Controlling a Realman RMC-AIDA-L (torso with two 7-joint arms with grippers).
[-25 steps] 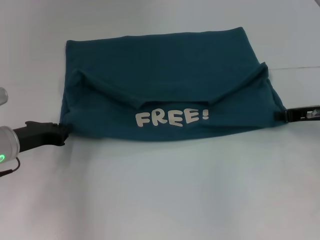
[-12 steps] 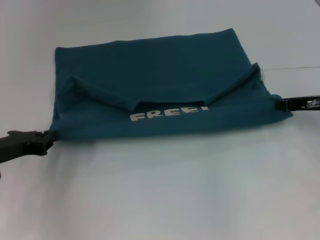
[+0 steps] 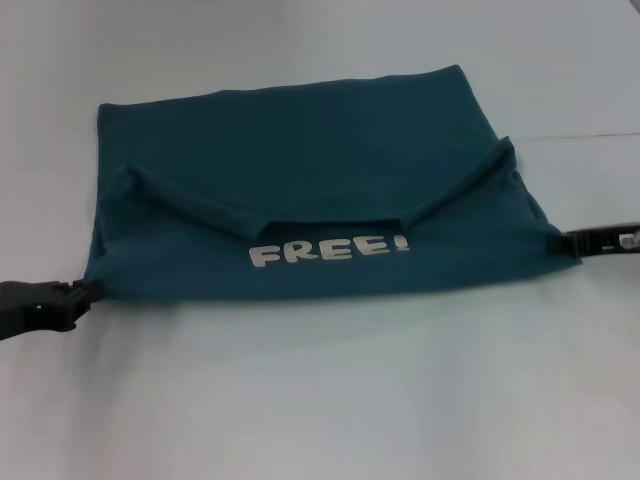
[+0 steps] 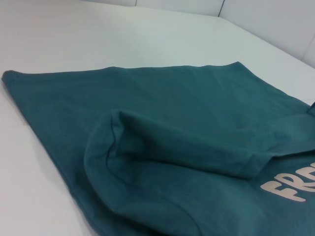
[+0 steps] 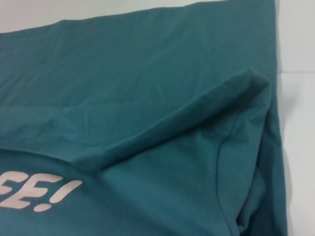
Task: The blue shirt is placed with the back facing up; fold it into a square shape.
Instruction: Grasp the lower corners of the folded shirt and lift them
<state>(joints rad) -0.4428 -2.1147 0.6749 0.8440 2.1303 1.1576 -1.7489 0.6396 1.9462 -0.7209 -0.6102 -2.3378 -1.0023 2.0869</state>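
Observation:
The blue shirt [image 3: 300,190] lies on the white table, its near part folded over so the white "FREE!" lettering [image 3: 328,249] faces up. Both sleeves are folded inward. My left gripper [image 3: 82,295] is shut on the shirt's near left corner at the left edge of the head view. My right gripper [image 3: 568,242] is shut on the near right corner at the right edge. The left wrist view shows the shirt [image 4: 162,147] with a folded sleeve. The right wrist view shows the shirt [image 5: 147,98] and the end of the lettering [image 5: 39,191].
The white table [image 3: 320,400] extends in front of the shirt and behind it. A thin seam line [image 3: 590,136] runs across the table at the right.
Both grippers have carried the folded edge toward me. The lettering, partly tucked half a second ago, shows in full again. The left gripper has moved further left.

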